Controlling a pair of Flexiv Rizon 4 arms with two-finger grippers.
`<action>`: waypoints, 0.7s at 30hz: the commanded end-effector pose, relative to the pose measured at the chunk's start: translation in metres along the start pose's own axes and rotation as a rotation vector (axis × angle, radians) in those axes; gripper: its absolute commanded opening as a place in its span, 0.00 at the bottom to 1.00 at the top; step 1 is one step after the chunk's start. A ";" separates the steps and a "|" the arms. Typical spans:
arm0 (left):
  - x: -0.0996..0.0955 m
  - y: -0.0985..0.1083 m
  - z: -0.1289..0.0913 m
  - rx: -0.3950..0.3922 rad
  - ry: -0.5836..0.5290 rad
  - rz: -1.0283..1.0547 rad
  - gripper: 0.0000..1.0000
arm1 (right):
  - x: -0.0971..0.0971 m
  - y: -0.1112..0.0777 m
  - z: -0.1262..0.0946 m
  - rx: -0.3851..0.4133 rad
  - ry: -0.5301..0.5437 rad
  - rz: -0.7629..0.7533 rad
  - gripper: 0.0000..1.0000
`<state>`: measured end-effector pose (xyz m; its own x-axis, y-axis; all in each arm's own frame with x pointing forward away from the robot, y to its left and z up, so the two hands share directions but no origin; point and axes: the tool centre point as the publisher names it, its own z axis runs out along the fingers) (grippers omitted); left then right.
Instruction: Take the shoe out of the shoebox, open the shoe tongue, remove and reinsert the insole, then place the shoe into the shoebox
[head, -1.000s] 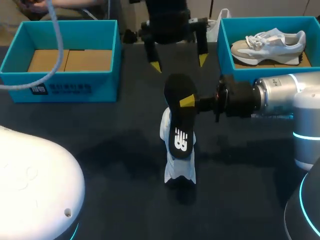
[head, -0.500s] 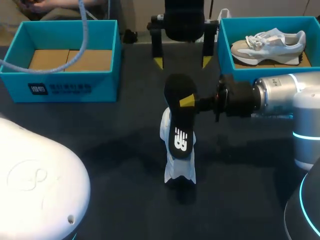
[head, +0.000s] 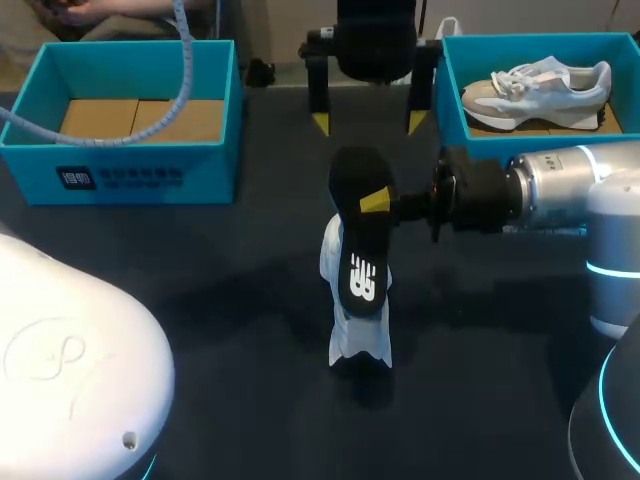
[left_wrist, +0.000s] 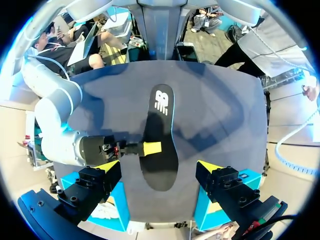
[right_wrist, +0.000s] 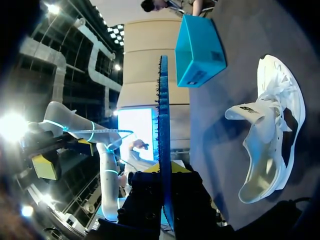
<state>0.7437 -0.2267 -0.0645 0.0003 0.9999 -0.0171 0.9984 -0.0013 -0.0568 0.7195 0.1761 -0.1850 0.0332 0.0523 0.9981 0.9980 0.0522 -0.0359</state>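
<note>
Head camera: my right gripper (head: 375, 203) is clamped on the flat black foam insole (head: 360, 250), holding it over the white mesh sneaker (head: 358, 345) on the dark table (head: 200, 280). My left gripper (head: 367, 122) hangs beyond, fingers spread wide.

Left wrist: the insole lies below those spread fingers.

Right wrist: the insole stands edge-on between my fingers, the sneaker on the table beside it.

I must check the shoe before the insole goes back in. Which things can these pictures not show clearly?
Head view: the insole covers the opening and tongue of the shoe.
Left wrist view: the insole hides the right gripper's second finger.
Right wrist view: the insole stands edge-on, so its faces are hidden.
Head view: the edge cuts off the right shoebox.
</note>
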 end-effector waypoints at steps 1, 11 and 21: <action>0.004 0.001 0.002 -0.007 -0.023 0.005 1.00 | 0.000 -0.001 0.001 -0.001 -0.003 0.002 0.00; 0.013 0.007 0.003 -0.054 -0.233 -0.014 1.00 | 0.000 0.000 0.000 -0.002 -0.004 0.003 0.00; 0.029 0.001 0.022 -0.068 -0.435 -0.027 1.00 | 0.000 0.002 -0.003 -0.005 -0.006 0.006 0.00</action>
<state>0.7495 -0.2107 -0.0757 -0.0365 0.9728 -0.2288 0.9993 0.0372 -0.0014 0.7218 0.1741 -0.1862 0.0371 0.0547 0.9978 0.9981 0.0463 -0.0397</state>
